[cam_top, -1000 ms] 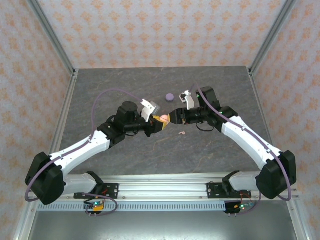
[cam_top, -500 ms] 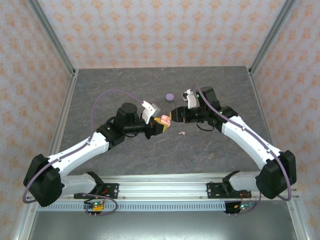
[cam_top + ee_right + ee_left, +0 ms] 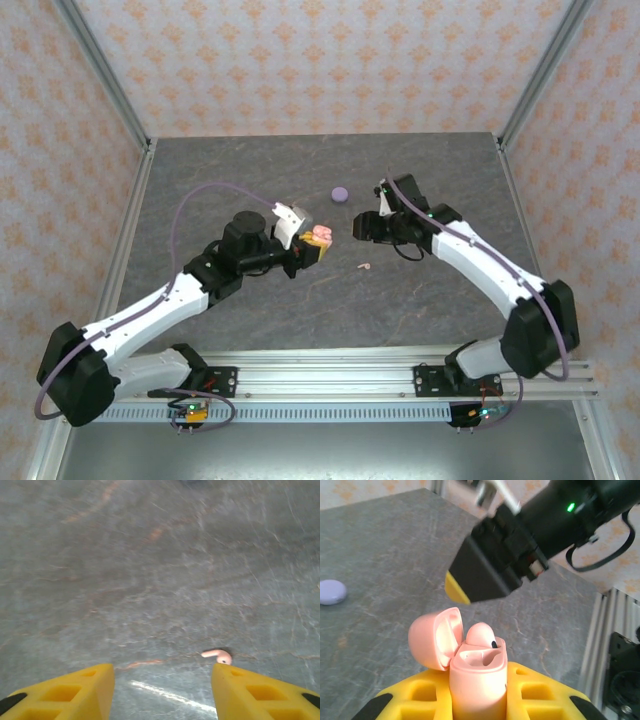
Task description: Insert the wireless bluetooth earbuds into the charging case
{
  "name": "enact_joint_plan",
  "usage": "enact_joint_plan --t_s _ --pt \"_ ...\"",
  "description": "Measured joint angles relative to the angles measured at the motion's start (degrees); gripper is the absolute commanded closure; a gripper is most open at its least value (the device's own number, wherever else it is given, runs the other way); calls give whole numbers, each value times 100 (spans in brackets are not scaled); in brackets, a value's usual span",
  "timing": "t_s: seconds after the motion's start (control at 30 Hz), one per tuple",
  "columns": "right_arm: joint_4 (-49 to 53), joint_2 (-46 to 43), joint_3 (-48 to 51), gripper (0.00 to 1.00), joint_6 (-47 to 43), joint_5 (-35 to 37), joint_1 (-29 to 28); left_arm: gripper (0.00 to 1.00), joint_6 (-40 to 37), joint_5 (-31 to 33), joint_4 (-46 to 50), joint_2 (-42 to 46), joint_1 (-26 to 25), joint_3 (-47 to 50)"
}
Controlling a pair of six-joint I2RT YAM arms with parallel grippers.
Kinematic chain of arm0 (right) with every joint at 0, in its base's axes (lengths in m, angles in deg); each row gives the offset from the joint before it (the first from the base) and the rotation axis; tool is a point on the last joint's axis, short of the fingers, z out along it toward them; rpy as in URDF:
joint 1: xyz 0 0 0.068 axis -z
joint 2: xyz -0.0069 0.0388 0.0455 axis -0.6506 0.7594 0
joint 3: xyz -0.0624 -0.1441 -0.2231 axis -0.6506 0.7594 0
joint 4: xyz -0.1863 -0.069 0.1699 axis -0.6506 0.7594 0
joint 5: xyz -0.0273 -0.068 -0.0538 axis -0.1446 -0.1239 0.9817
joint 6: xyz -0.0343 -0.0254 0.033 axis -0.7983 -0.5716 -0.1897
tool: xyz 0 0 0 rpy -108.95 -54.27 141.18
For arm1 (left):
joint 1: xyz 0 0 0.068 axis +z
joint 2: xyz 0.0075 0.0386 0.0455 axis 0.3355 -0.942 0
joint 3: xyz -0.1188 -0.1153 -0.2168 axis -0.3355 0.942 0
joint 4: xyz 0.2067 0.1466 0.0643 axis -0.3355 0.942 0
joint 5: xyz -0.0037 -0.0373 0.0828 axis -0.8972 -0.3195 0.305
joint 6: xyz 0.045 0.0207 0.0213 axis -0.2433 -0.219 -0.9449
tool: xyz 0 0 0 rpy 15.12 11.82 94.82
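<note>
The pale pink charging case stands upright between the yellow pads of my left gripper, which is shut on it. Its lid is swung open to the left, and one pink earbud sits in a socket. From above, the case is held over the table's middle. My right gripper hovers just right of it, apart from it. Its jaws stand open with nothing between them. A second pink earbud lies on the table beside the right fingertip, and from above this earbud is below both grippers.
A small lilac round case lies shut on the grey table toward the back, and this lilac case is at the far left of the left wrist view. Metal frame posts and patterned walls bound the table.
The right gripper has drawn back to the right, away from the pink case it was touching. The left arm has shifted slightly left with the case still held.
</note>
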Motion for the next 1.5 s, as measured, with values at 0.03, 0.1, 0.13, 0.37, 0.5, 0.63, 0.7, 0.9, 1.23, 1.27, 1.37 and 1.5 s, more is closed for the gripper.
enact_joint_plan --t_s 0.03,0.1,0.13,0.37,0.5,0.63,0.7,0.9,1.23,1.27,1.37,1.5 --pt "59 195 -13 48 63 33 0 92 -2 94 2 37 0 11" --pt "151 538 -13 49 175 55 0 92 -4 227 2 76 0 13" --pt "192 702 -13 49 232 52 0 92 -4 271 2 85 0 15" --pt "269 1241 -13 48 527 -254 0 92 -4 481 9 96 0 98" --pt "271 1537 -11 47 553 -586 0 92 -4 531 7 96 0 107" --pt "269 1727 -9 47 553 -822 -13 92 -4 538 7 96 0 122" --pt "271 1777 2 47 553 -883 -24 92 -4 540 9 96 0 129" --pt "273 1845 20 47 551 -962 -57 92 -4 542 9 96 0 129" --pt "599 2124 -48 47 476 -632 -66 92 -4 568 11 96 0 129" --pt "636 2129 -83 47 461 -562 -79 92 -4 577 11 96 0 129" --pt "723 2201 -203 47 420 -352 -87 92 -4 584 11 96 0 129" --pt "796 2286 -306 47 417 -286 -94 92 -4 629 13 96 0 129"
